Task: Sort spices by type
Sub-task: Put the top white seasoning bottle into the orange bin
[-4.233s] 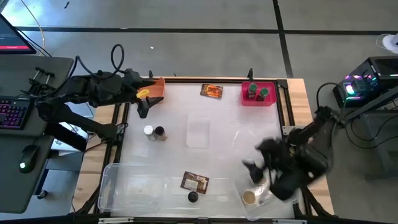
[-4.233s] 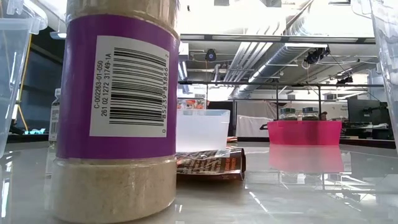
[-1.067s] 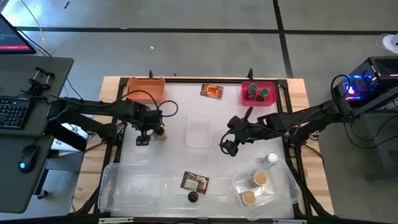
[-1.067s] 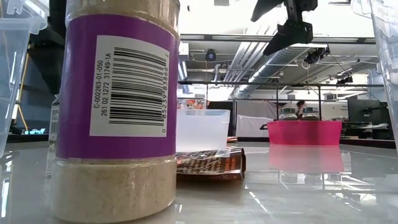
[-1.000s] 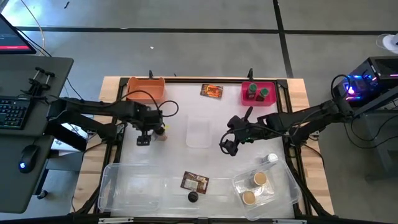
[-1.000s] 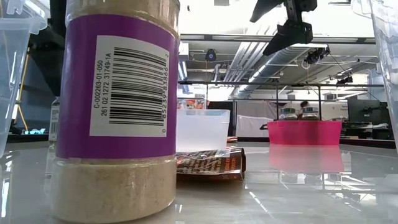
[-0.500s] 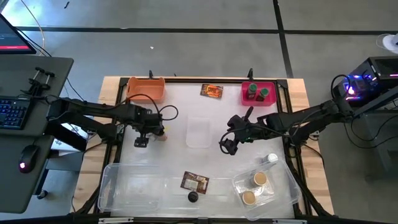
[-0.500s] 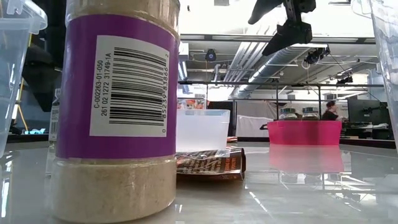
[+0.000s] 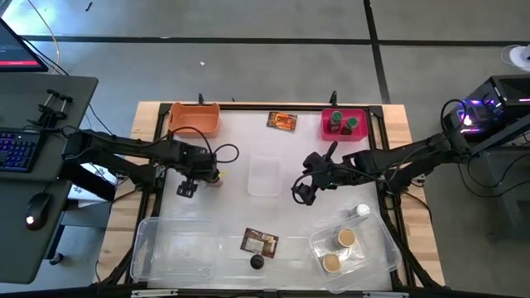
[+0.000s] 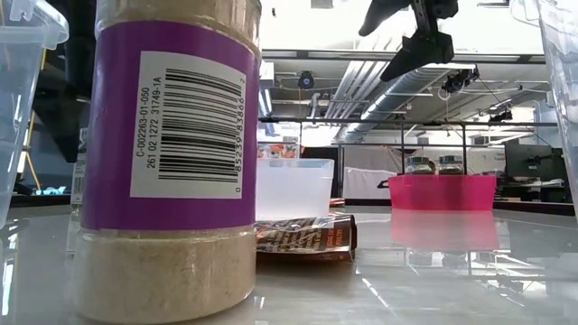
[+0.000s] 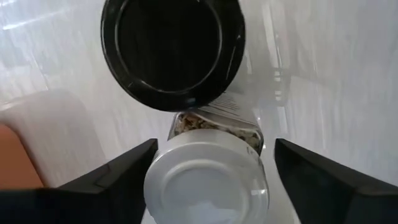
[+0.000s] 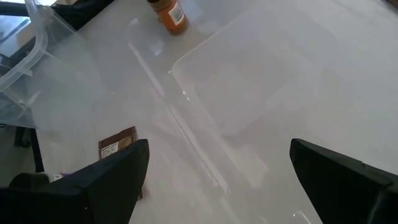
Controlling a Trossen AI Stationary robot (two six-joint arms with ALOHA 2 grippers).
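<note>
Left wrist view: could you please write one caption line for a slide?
Open left gripper poised around a white-lidded jar, a black-lidded jar right beside it.

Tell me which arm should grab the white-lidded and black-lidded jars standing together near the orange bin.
Left. The left gripper hangs open right over the white-lidded jar and black-lidded jar. The right gripper hovers open mid-table by the clear tray, farther off.

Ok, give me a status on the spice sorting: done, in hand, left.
Done: two green-lid jars sit in the pink bin, two tan-lid jars in the right tray.
In hand: the open left gripper is over the white-lid jar, with the black-lid jar beside it.
Left: both packets, a small black-lid jar, and a jar by the right tray. The right gripper is open, empty, mid-table.
</note>
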